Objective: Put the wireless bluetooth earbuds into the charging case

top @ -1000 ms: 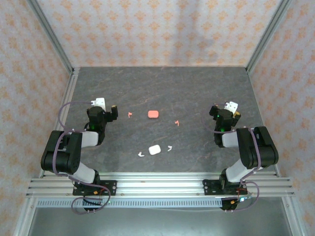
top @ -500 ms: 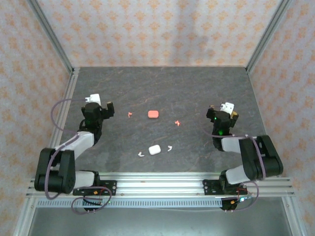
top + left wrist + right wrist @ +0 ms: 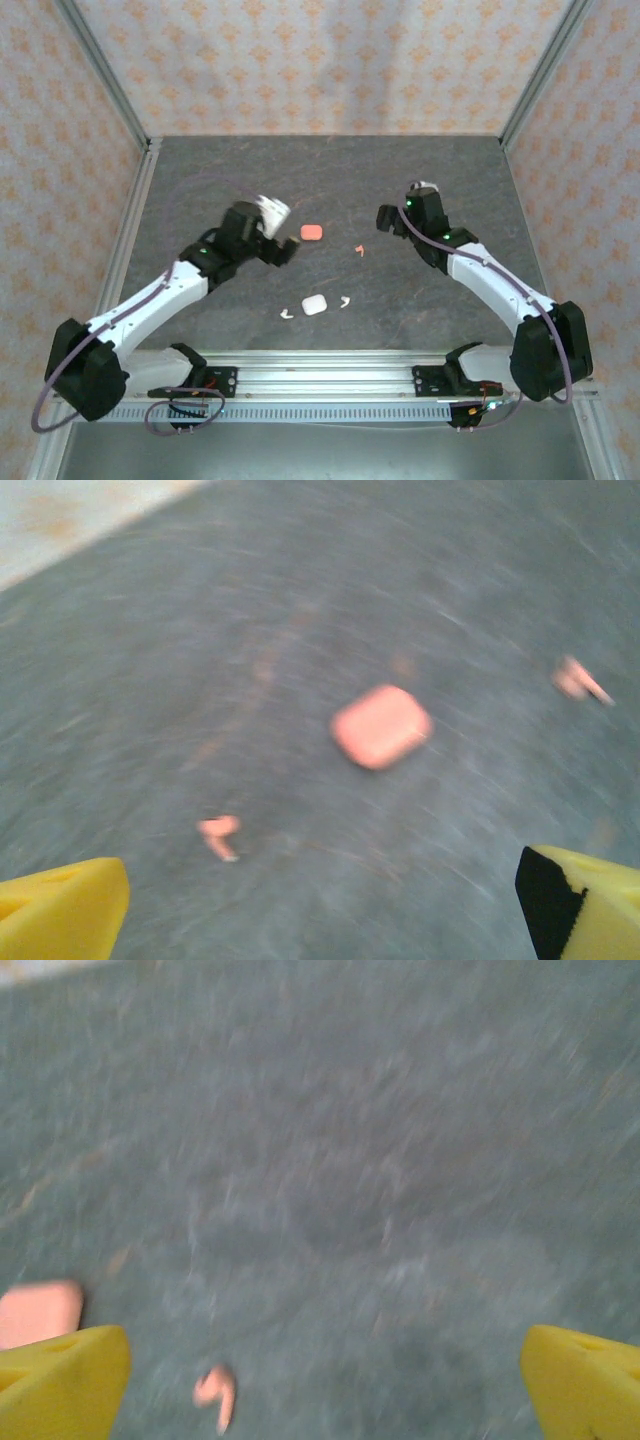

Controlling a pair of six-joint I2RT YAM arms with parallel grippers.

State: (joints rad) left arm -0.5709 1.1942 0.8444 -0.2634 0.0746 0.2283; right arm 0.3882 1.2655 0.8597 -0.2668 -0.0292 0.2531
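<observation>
Slate-dark bench point(image 3: 200, 170), patterned walls on three sides.

- Coral case point(image 3: 312, 232) sits mid-bench. White case point(image 3: 315, 304) lies nearer the arm bases. Too small to tell whether either lid is open.
- One coral bud point(image 3: 359, 249) lies loose to the right of the coral case. A second coral bud point(image 3: 218, 835) lies on the case's other side.
- One white bud point(image 3: 287, 314) and another white bud point(image 3: 344, 301) flank the white case. None are seated.
- Left fingers point(image 3: 280, 250) are spread wide and empty, hanging just left of the coral case.
- Right fingers point(image 3: 388, 218) are equally wide and empty, above bare bench to the right of the coral bud.
- Both wrist views are smeared.

Judgement: this is the approach to a first pick and nothing is grasped yet. The buds are tiny and low, so it would be best to come straight down, straddle one across its narrow side with the tips almost on the bench, and close gently so it doesn't skitter. The other arm will likely need to steady the case.
</observation>
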